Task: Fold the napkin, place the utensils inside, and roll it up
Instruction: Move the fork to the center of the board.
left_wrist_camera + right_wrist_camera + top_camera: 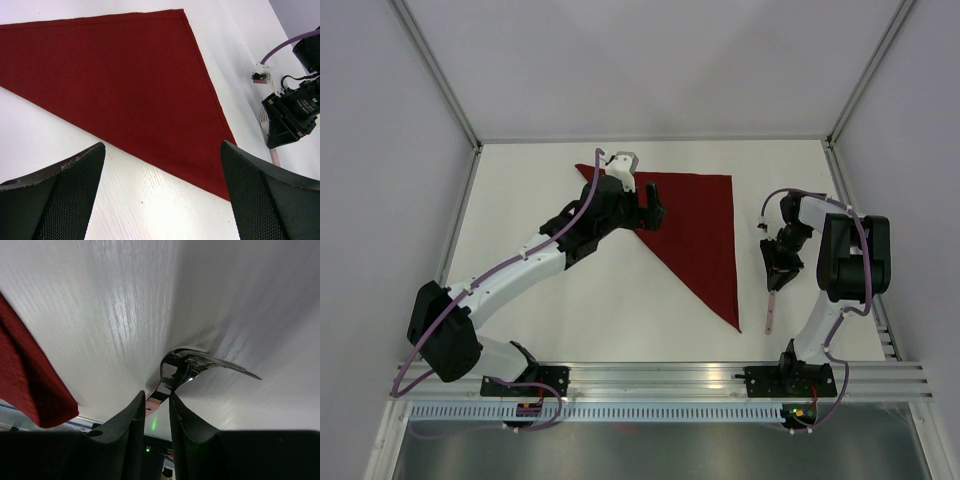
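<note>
The dark red napkin (pixel 700 230) lies flat, folded into a triangle, and fills the upper part of the left wrist view (pixel 125 80). My left gripper (pixel 653 212) hovers over its left part with jaws wide open (pixel 162 185) and nothing between them. The fork (pixel 772 310) lies on the table to the right of the napkin, handle toward the near edge. My right gripper (pixel 777 275) is down over its neck. In the right wrist view the fingers (pixel 157 397) have narrowed to a small gap around the fork's neck (pixel 172 377), and the tines (pixel 215 360) curve off to the right.
White walls with metal posts (pixel 460 120) enclose the white table (pixel 620 300). A metal rail (pixel 660 378) with both arm bases runs along the near edge. A corner of the napkin (pixel 30 380) shows left of the right fingers.
</note>
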You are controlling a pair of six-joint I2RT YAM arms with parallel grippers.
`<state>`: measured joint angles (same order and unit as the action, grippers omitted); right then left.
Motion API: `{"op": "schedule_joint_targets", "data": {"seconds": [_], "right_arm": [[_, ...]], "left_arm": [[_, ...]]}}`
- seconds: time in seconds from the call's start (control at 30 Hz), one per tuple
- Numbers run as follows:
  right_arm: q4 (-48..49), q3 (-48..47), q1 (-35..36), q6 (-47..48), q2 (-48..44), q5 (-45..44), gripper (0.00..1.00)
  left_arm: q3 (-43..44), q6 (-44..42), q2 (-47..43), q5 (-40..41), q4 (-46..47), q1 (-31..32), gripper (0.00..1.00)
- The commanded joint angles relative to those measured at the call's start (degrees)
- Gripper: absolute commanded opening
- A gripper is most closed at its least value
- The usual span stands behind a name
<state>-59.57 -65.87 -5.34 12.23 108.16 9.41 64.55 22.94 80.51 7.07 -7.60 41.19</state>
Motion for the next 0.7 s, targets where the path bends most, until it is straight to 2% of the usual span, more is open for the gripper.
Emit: {"op": "schedule_joint_targets", "data": {"seconds": [0.0,0.43,0.67], "right_arm": [[9.4,-2.2,0.4,-2.4,2.8,0.3,0.31],[14.2,-17.8,0.6,-3.3,10.5,-5.7,0.30],[15.6,-12.3,0.8,-1.3,4.8,-7.4,0.45]], "left_arm": [[2.6,-2.9,-0.1,-0.7,0.7,-0.4,1.00],[3.8,-2.8,0.4,-0.8,-0.3,-0.4,1.00],[4.0,-2.8,0.1,-0.7,-0.7,-0.5,1.00]]}}
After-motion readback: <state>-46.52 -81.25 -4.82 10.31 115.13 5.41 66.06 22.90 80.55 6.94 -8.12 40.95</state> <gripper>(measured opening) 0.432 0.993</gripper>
